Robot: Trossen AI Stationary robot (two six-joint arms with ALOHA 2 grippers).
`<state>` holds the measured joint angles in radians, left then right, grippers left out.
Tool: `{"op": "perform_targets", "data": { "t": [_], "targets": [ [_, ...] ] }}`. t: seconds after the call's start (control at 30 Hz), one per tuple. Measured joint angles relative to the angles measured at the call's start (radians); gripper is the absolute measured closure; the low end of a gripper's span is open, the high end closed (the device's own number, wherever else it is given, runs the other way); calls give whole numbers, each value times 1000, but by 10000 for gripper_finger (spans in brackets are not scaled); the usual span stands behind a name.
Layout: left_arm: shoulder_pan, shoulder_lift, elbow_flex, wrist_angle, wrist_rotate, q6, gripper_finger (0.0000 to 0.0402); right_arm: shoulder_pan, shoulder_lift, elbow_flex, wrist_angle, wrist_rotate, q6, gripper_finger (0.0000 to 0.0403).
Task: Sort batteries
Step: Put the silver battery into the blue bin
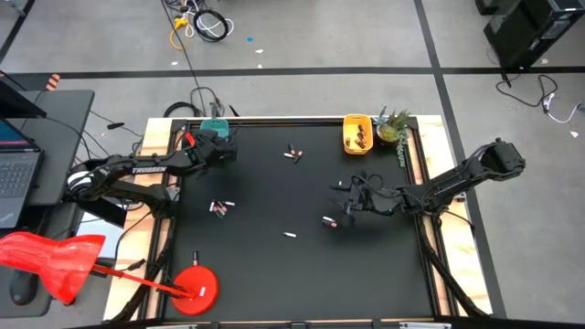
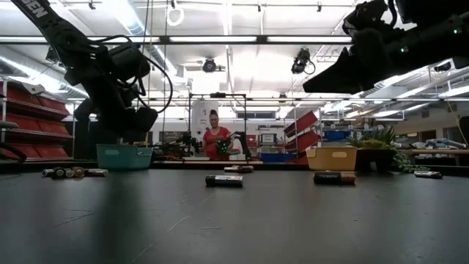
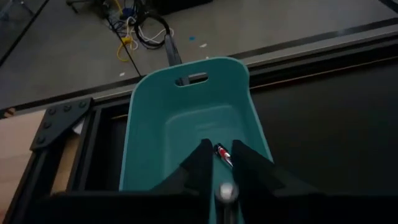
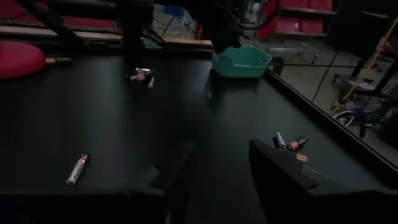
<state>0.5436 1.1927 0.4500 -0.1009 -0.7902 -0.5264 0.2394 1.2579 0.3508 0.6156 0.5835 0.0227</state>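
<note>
The teal tray [image 1: 213, 125] stands at the table's far left and the yellow tray [image 1: 357, 133], with batteries in it, at the far right. My left gripper [image 3: 221, 163] hangs over the teal tray [image 3: 186, 118], its fingers slightly apart, with a silver-ended battery in the gap and a small dark, red-ended one [image 3: 222, 154] in the tray beyond. My right gripper [image 4: 224, 177] is open above the table's right middle [image 1: 350, 199], nothing between its fingers. Loose batteries lie on the black top: a pair [image 1: 292, 153], a cluster [image 1: 219, 207], one [image 1: 329, 220] near my right gripper, and a pale one [image 1: 290, 235]. My left gripper has the silver-ended battery between its fingertips, above the teal tray's floor. Whether either finger touches it, I cannot tell.
A small plant [image 1: 393, 128] stands beside the yellow tray. A red round base with a rod [image 1: 196, 285] sits at the near left corner. Wooden rails [image 1: 422, 174] frame the black top. Beyond the table a person [image 2: 216, 139] stands in the room.
</note>
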Motion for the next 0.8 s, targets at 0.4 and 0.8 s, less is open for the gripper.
{"op": "perform_targets", "data": {
  "t": [0.4,0.8],
  "targets": [
    [-160,-8,0,212,113,336,252,24,0,0,-56,-72,131,239],
    [-457,-8,0,458,159,431,251,-57,0,300,-1208,-138,758,242]
  ]
}}
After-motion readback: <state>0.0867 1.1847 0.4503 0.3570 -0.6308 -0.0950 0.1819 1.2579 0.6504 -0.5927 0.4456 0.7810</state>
